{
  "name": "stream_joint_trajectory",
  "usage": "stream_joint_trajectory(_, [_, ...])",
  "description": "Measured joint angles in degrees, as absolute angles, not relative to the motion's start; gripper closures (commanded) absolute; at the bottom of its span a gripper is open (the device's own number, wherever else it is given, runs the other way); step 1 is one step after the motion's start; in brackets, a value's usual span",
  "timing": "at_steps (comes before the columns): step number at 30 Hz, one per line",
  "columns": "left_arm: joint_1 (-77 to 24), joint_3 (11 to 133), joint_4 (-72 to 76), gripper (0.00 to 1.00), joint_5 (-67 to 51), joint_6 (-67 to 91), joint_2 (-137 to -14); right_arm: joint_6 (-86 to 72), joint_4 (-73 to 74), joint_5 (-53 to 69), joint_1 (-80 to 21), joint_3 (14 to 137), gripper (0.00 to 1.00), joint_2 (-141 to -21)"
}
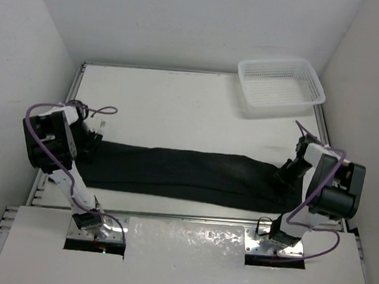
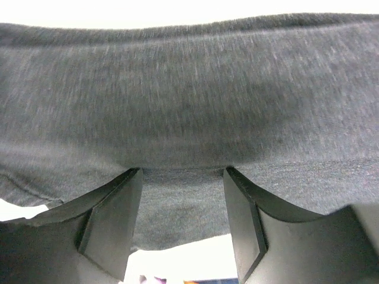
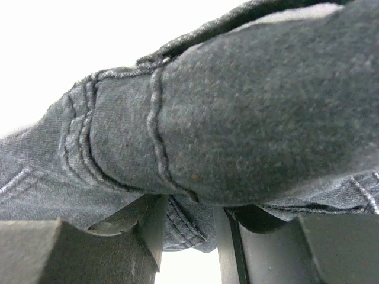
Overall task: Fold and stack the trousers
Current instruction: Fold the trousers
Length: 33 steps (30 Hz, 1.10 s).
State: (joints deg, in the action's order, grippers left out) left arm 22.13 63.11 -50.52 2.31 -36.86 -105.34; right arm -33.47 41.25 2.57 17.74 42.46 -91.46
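Trousers (image 1: 186, 175) handling soft, limp: you're taking ends, right gripper (image 3: 189, 208) part open over seamed end, left gripper (image 2: 182, 177) straddling cloth half-open

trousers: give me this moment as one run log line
trousers: flat, stretched sideways across table | left pincer: at left end, cloth between fingers, grip unclear | right pincer: part open at right end

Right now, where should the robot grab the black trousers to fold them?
Probably at the two short ends. The trousers lie flat in one long strip across the table, so the left pincer suits the left end, coming from the left, and the right pincer the stitched end, from the right. Both sit there now.
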Motion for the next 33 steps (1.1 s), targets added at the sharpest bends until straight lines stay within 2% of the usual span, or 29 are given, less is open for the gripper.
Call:
stream_joint_trajectory(6, [16.60,76.38,-43.18,0.45,-2.17,-32.69,-112.36,-31.83,34.52,2.90,17.74,57.10,0.63,-101.36])
stream_joint_trajectory(13, [17.06,79.29,-41.85,0.41,-2.94,-30.26,-113.12,-25.65,27.51,2.28,17.87,68.55,0.55,-102.04])
stream_joint_trajectory(17, [17.80,78.59,-43.44,0.39,-2.98,-29.82,-112.07,-25.63,28.64,1.50,18.55,67.64,0.51,-96.51])
stream_joint_trajectory(22, [18.92,78.26,-45.10,0.38,-2.98,-29.74,-109.56,-28.47,28.97,0.49,20.53,60.64,0.48,-88.71])
stream_joint_trajectory(33, [20.27,74.56,-44.47,0.38,-0.64,-29.89,-108.86,-34.37,26.59,-1.08,20.86,57.69,0.44,-98.74])
